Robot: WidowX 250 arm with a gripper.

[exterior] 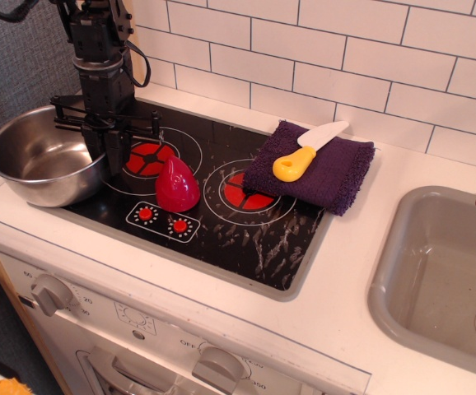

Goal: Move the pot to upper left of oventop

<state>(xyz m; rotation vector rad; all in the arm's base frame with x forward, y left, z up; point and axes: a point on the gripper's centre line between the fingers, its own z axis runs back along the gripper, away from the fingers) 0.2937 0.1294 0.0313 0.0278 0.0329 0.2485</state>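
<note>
The pot [40, 160], a shiny steel bowl, sits at the left end of the counter, overlapping the left edge of the oventop [246, 239]. The oventop is black and glossy with a grey rim, two red burners and two small red dials at its front left. My gripper [106, 155] hangs down from the black arm over the pot's right rim. Its fingers are drawn close together and look shut on that rim, beside the left burner [149, 158].
A red pear-shaped toy [176, 185] stands between the burners. A purple cloth [324, 177] with a yellow-handled white knife [304, 154] lies on the oventop's back right. A grey sink [444, 271] is at the right. The tiled wall is behind.
</note>
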